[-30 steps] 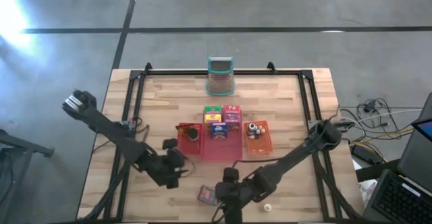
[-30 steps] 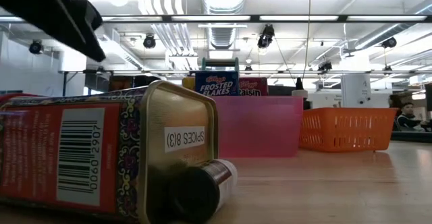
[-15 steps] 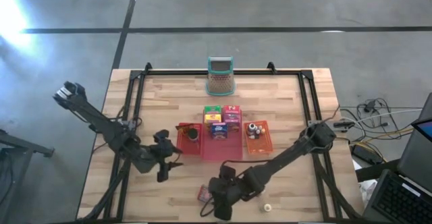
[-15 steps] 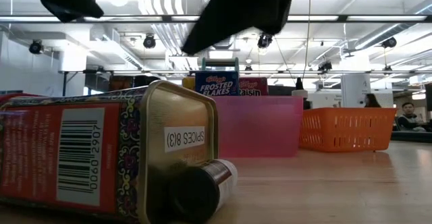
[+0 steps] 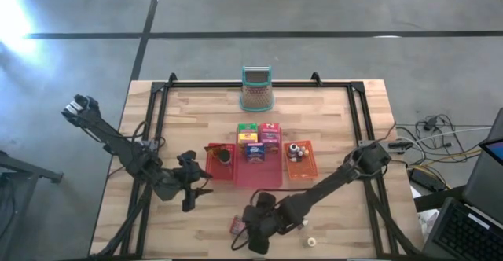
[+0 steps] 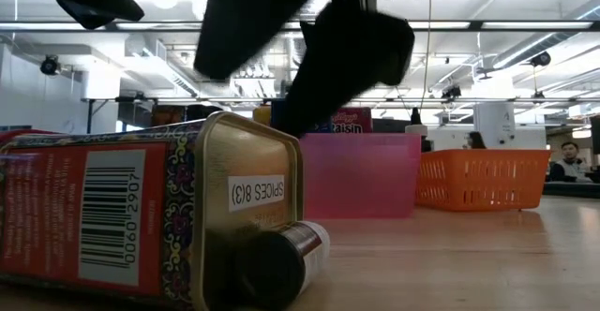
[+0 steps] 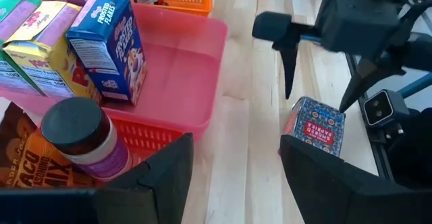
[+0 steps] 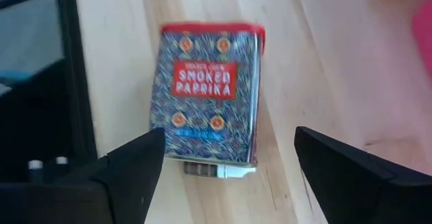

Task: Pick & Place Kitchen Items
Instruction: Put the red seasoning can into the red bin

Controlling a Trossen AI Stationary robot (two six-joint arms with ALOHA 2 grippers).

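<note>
Light wooden slat table (image 5: 330,127) carries pink plastic tray (image 5: 259,172) holding small cereal boxes (image 5: 254,149). Right gripper (image 5: 253,231) above flat blue-and-red smoked paprika tin (image 8: 210,92), fingers spread wide, not touching (tin near front edge). Left gripper (image 5: 191,192) beside red tray, fingers parted, empty.
</note>
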